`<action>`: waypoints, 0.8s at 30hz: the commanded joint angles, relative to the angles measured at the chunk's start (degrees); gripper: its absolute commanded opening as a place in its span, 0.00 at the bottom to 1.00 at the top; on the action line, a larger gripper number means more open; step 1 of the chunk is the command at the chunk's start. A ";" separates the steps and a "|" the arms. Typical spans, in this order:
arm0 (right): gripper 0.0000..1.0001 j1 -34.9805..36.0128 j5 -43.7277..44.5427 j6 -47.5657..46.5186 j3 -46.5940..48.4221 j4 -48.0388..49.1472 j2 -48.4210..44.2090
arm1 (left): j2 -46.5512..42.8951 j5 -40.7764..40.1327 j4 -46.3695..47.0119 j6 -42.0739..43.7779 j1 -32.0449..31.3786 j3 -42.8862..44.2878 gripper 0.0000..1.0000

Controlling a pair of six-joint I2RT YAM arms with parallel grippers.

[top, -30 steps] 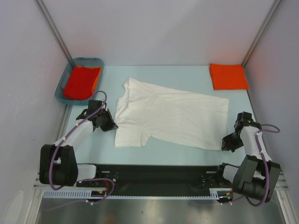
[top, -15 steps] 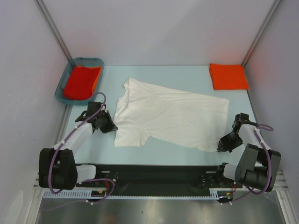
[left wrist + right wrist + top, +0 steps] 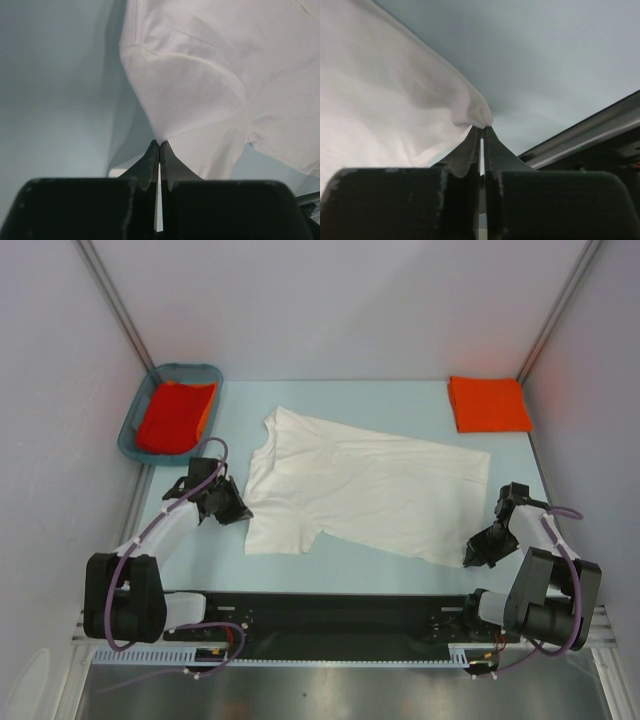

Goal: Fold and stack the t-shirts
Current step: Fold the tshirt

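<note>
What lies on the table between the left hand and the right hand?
The white t-shirt, spread flat, seen in the top view; left hand and right hand each pinch its edge.

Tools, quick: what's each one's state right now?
Left tool: closed, pinching the white t-shirt.
Right tool: closed, pinching a corner of the white t-shirt.

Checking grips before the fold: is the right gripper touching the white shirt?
Touching. The right wrist view shows the right gripper pinching a bunched edge of the white shirt.
</note>
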 commanded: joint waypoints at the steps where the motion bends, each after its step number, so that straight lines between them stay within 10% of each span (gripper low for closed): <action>1: 0.00 0.25 1.47 0.99 1.10 -1.98 -0.53 | 0.57 0.08 1.06 0.00 0.65 1.56 0.00; 24: 0.00 -2.21 0.96 -3.22 7.08 -12.35 -7.21 | -8.92 -1.94 -4.04 -2.64 0.91 2.26 0.00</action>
